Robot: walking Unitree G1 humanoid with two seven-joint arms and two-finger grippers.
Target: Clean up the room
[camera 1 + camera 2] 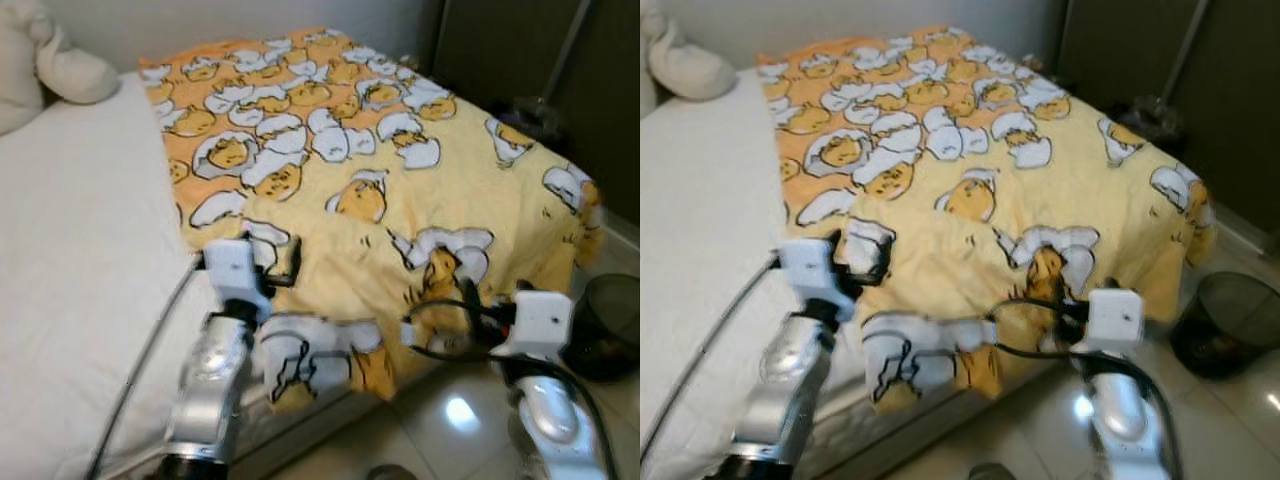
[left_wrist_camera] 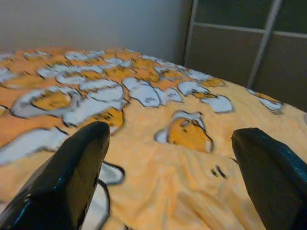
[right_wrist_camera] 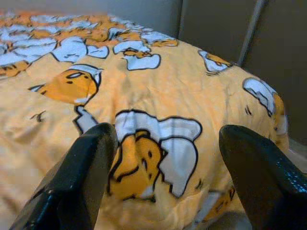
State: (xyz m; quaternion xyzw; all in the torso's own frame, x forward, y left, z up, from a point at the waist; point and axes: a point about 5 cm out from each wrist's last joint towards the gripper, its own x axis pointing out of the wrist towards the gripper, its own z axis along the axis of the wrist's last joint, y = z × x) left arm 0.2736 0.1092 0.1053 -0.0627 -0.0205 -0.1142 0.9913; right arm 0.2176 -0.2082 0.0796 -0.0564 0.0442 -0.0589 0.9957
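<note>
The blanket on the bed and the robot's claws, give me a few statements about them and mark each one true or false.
1. The yellow blanket has a cartoon egg print. True.
2. Both claws are shut on the blanket. False: the left claw and right claw are open, fingers spread over it.
3. A dark bin stands on the floor on the robot's right. True.
4. The blanket covers the whole bed. False: the white mattress lies bare on the robot's left.
5. A stuffed toy sits on the floor. False: it is on the bed.

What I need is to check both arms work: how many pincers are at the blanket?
2. The left pincer, open, is over the blanket near the white mattress; the right pincer, open, is at its front edge.
</note>
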